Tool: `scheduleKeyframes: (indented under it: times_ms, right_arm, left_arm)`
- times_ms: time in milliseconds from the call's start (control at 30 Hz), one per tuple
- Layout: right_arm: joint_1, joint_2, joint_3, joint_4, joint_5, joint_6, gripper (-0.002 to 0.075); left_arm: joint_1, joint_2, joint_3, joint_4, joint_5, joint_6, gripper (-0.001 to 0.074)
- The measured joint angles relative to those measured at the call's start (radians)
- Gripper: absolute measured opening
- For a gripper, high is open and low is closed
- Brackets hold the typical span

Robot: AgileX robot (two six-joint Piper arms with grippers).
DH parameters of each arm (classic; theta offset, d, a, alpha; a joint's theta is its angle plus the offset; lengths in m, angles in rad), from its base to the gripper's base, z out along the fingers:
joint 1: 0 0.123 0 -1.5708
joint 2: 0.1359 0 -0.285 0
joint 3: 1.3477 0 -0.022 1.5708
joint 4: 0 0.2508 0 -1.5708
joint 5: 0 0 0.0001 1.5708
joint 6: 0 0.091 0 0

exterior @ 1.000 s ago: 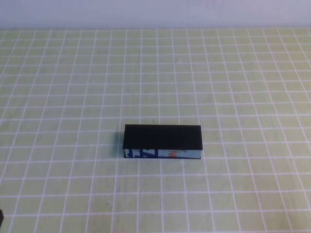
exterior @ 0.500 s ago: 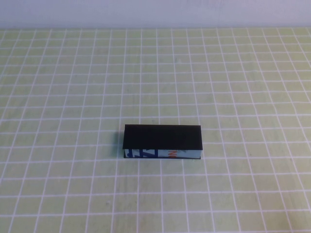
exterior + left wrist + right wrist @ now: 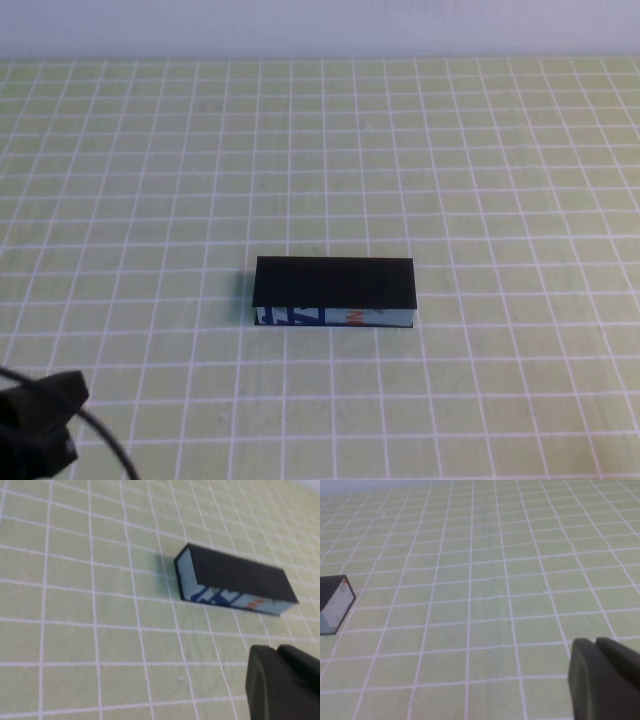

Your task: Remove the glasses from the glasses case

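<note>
My left gripper (image 3: 35, 425) is cut off at the near corner, fingers in view. My right gripper (image 3: 605, 680) is out of the high view. The shut glasses case (image 3: 333, 292) ahead hides its contents.

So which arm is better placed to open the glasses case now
Probably left: the left gripper shows at the table's near-left corner, nearer the closed glasses case. The right gripper is absent from the high view.

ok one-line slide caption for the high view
Closed glasses case alone on the green grid mat; left gripper enters at the near-left corner, right gripper out of frame.
</note>
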Motion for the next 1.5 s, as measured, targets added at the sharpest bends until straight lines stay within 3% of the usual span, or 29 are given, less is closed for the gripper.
scheduleKeyframes:
  times_ms: [300,700,1167,1500]
  right_arm:
    - [0.0,0.0,0.0,0.0,0.0,0.0,-0.0018]
    - [0.0,0.0,0.0,0.0,0.0,0.0,-0.0018]
    - [0.0,0.0,0.0,0.0,0.0,0.0,-0.0018]
    - [0.0,0.0,0.0,0.018,-0.024,0.0,-0.0018]
  left_arm:
    - [0.0,0.489,-0.393,-0.027,0.247,0.303,-0.0004]
    - [0.0,0.907,-0.762,-0.174,0.323,0.518,-0.0004]
    - [-0.002,1.261,-1.002,-0.276,0.372,0.636,-0.0004]
    - [-0.051,1.465,-1.153,-0.289,0.392,0.665,-0.0004]
